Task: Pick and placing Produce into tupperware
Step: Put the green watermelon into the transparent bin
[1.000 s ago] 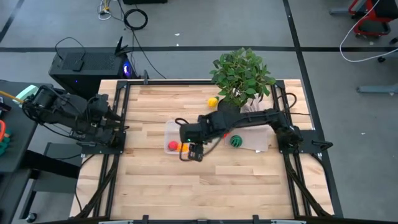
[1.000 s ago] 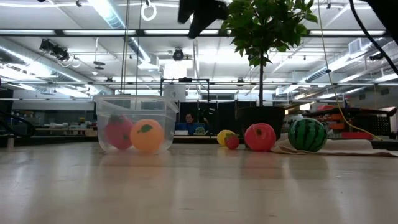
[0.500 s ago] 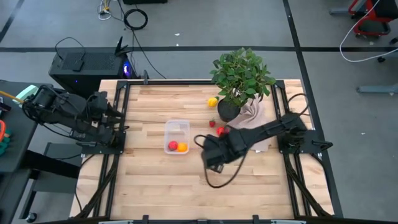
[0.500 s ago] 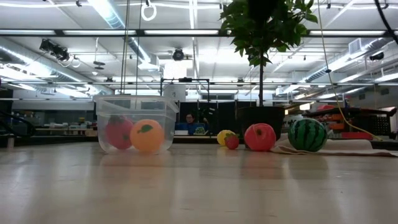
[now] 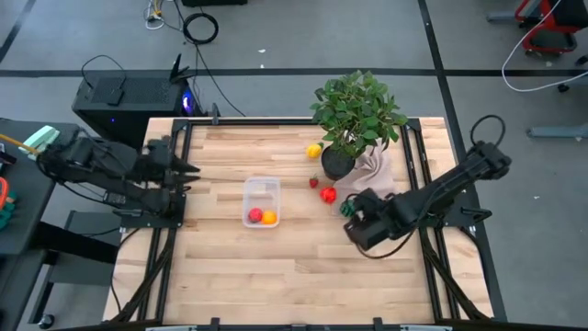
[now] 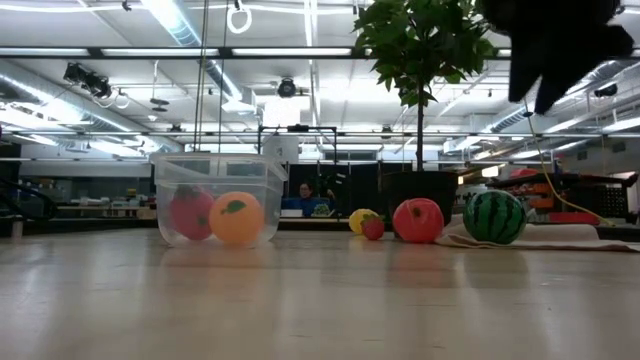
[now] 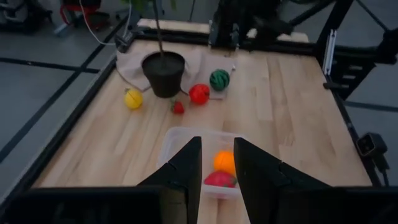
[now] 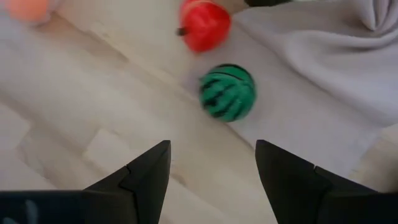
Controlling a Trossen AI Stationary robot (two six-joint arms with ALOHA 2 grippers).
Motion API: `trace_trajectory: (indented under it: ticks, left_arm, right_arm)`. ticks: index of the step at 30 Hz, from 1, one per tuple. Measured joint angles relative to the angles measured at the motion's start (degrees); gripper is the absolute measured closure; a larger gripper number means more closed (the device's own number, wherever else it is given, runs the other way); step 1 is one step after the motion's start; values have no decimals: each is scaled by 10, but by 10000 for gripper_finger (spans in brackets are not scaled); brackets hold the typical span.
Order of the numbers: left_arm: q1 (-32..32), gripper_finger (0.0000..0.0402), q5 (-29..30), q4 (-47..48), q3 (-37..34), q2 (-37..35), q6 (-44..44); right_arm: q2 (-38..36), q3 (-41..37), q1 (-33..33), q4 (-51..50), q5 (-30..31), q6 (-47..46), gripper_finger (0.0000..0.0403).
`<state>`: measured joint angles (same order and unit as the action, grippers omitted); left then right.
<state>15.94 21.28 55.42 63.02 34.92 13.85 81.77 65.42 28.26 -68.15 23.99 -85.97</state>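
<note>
The clear tupperware (image 5: pixel 262 200) stands on the table's middle and holds a red fruit (image 6: pixel 192 213) and an orange (image 6: pixel 237 218). A green watermelon (image 8: pixel 227 91) rests on the edge of the beige cloth (image 8: pixel 311 62), with a red apple (image 8: pixel 205 26) beside it on the wood. A small strawberry (image 5: pixel 313 182) and a yellow lemon (image 5: pixel 314 150) lie farther back. My right gripper (image 8: pixel 211 155) is open and empty. It hovers high above the table, just on the near side of the watermelon (image 5: pixel 347 209). My left gripper (image 7: pixel 217 168) is open and empty at the table's left edge.
A potted plant (image 5: pixel 354 115) stands at the back right, its pot (image 7: pixel 163 73) on the cloth, close behind the apple and watermelon. The metal frame rails (image 5: pixel 170 221) run along the table's left and right edges. Bare wood (image 5: pixel 276 267) lies on the near side.
My right gripper has gone from above the tupperware toward the table's right edge, empty, and now hovers by the watermelon. The fruit in the tupperware has stayed where it was.
</note>
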Motion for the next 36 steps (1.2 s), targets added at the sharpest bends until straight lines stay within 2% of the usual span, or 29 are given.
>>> trace_trajectory:
  ticks: [7, 14, 25, 30, 36]
  left_arm:
    - [0, 301, -5, -82, -90, 0, 22]
    - [0, 301, -5, -151, -137, 5, 35]
    - [0, 301, -5, -165, -138, 11, 40]
    - [0, 301, -5, -165, -138, 11, 49]
    - [0, 301, -5, -163, -138, 11, 50]
  right_arm:
    - [-66, -94, -16, 37, -20, -2, 163]
    - [-109, -163, -53, 96, -87, 0, 163]
    - [-111, -162, -103, 120, -123, 6, 144]
    - [-111, -162, -110, 137, -124, -8, 130]
    - [-111, -162, -109, 139, -123, -6, 131]
